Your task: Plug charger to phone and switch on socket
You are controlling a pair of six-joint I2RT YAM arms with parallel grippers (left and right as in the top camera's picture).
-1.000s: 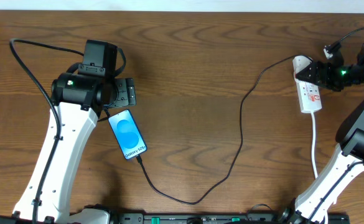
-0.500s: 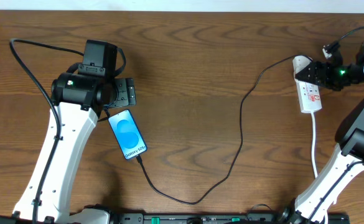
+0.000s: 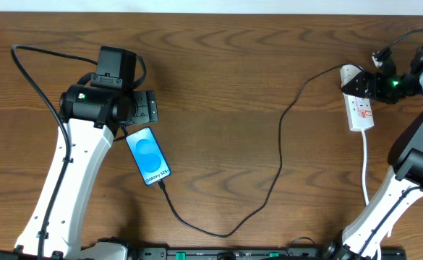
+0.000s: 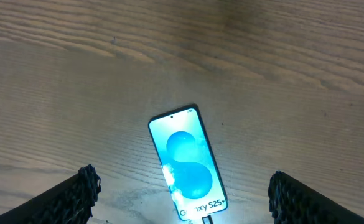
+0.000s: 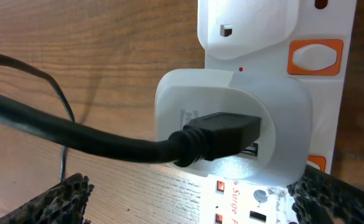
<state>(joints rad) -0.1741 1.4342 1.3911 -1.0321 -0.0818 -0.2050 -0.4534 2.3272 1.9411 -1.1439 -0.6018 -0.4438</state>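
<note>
The phone (image 3: 148, 156) lies face up on the table with its blue screen lit. In the left wrist view the phone (image 4: 186, 160) is between my left fingers, and the charger's plug tip (image 4: 205, 219) sits at its bottom edge. The charger cable (image 3: 278, 155) loops across the table to a white adapter (image 5: 231, 115) in the socket (image 3: 360, 108). My left gripper (image 3: 144, 110) is open high above the phone's top end. My right gripper (image 3: 361, 85) is open over the socket's rounded end, its fingers (image 5: 57, 202) either side of the strip. An orange switch (image 5: 315, 56) shows beside the adapter.
The socket's white lead (image 3: 365, 162) runs toward the front edge beside the right arm. A thick black robot cable (image 3: 34, 79) arcs along the left arm. Bare wood lies between the two arms.
The right wrist has shifted very slightly. The phone, the cable and the left arm have not moved.
</note>
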